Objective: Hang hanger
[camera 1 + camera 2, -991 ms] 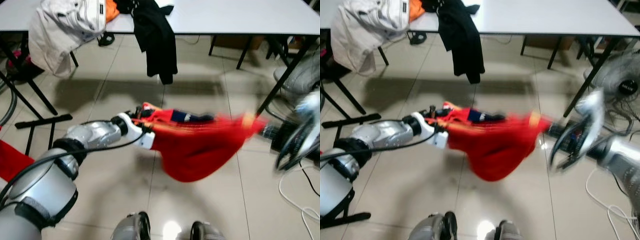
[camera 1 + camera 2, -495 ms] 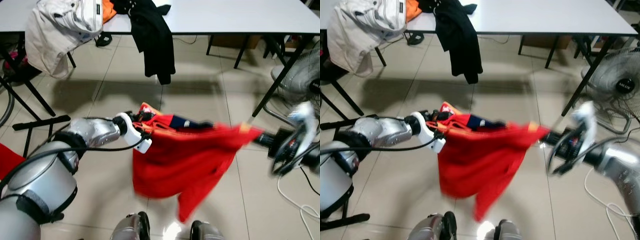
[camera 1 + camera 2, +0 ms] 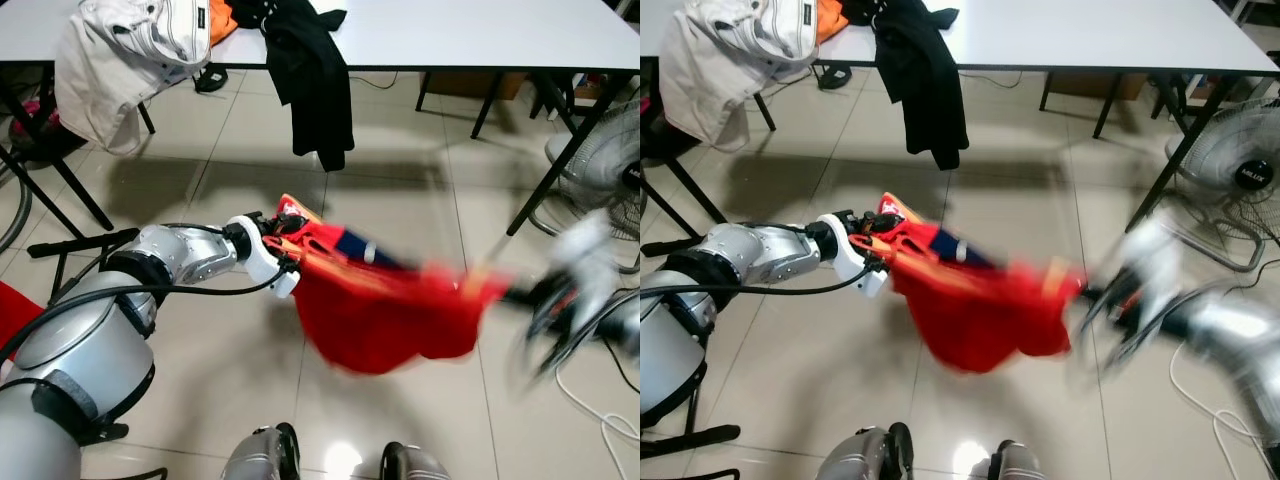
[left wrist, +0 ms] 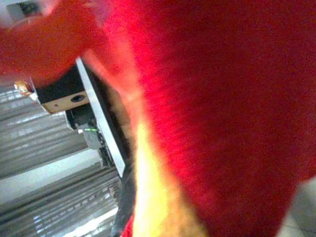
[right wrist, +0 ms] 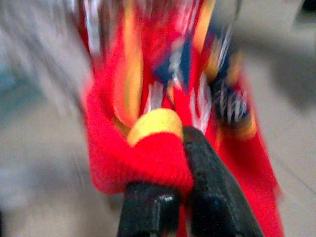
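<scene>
Left hand (image 3: 283, 232) grips red garment (image 3: 385, 315) | right hand (image 5: 170, 148) pinches its cuff, blurred | bare floor (image 3: 200, 340) below | fan (image 3: 1240, 175) reads "MILUX"

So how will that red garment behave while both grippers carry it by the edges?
Probably floppy: the red garment sags in a belly between the left gripper and the right gripper. Likely light for its size, since it is held out by its ends alone. The cuff bunches up in the right gripper's jaws, so it may creep if pulled.
</scene>
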`<state>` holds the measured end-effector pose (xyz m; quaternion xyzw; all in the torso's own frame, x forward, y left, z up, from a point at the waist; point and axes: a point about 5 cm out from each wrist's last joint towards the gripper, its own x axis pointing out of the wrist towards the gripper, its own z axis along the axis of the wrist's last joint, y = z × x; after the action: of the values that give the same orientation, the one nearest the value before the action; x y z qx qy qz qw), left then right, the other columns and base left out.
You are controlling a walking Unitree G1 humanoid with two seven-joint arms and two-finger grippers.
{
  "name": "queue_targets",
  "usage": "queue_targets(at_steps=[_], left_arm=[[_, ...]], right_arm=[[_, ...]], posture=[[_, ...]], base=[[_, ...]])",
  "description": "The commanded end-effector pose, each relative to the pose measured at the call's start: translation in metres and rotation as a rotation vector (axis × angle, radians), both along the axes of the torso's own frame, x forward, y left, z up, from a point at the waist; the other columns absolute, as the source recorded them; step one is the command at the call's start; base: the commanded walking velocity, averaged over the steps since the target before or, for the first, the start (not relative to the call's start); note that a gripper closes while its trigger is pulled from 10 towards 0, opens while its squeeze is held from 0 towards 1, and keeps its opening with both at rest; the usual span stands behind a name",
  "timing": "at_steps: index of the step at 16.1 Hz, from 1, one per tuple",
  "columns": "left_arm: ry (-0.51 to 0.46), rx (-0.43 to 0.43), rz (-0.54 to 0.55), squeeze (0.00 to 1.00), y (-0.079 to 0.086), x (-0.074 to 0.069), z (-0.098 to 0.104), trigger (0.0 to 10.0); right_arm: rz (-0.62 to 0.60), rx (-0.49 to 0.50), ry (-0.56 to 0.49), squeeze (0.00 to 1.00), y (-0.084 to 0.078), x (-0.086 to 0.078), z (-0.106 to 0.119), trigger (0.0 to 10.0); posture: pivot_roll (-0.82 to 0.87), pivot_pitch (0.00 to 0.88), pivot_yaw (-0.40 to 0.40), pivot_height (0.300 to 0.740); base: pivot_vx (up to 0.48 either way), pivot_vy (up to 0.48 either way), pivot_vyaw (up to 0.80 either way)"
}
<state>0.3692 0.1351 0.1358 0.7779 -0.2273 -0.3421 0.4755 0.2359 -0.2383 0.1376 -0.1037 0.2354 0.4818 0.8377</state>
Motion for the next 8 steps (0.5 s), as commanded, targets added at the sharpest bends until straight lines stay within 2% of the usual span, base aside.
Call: queue_targets(at_steps=[1, 2, 4, 6, 7, 8], left_arm=[[-0.098, -0.034, 0.085, 0.0, 0.019, 0.014, 0.029, 10.0], [-0.135, -0.08, 0.045, 0.0, 0.011, 0.016, 0.042, 10.0], [-0.17, -0.107, -0.019, 0.0, 0.0, 0.017, 0.054, 10.0], [-0.201, -0.141, -0.141, 0.0, -0.02, 0.014, 0.069, 10.0], [-0.206, -0.148, -0.159, 0.0, -0.023, 0.013, 0.071, 10.0], [-0.223, -0.168, -0.211, 0.0, -0.031, 0.011, 0.076, 10.0]], right_arm=[[0.028, -0.226, 0.007, 0.0, -0.015, -0.006, -0.014, 0.0], [0.037, -0.225, -0.004, 0.0, -0.012, -0.005, -0.014, 0.0], [0.058, -0.265, -0.009, 0.0, -0.011, -0.006, -0.019, 0.0], [0.111, -0.335, -0.034, 0.0, -0.007, -0.006, -0.03, 0.0], [0.111, -0.322, -0.043, 0.0, -0.005, -0.004, -0.03, 0.0], [0.095, -0.211, -0.074, 0.0, 0.008, 0.001, -0.023, 0.0]], posture=[[-0.25, 0.12, 0.06, 0.74], [-0.24, 0.118, 0.059, 0.74], [-0.24, 0.118, 0.059, 0.74], [-0.24, 0.114, 0.06, 0.74], [-0.24, 0.114, 0.06, 0.74], [-0.24, 0.116, 0.062, 0.74]], base=[[0.0, 0.0, 0.0], [0.0, 0.0, 0.0], [0.0, 0.0, 0.0], [0.0, 0.0, 0.0], [0.0, 0.0, 0.0], [0.0, 0.0, 0.0]])
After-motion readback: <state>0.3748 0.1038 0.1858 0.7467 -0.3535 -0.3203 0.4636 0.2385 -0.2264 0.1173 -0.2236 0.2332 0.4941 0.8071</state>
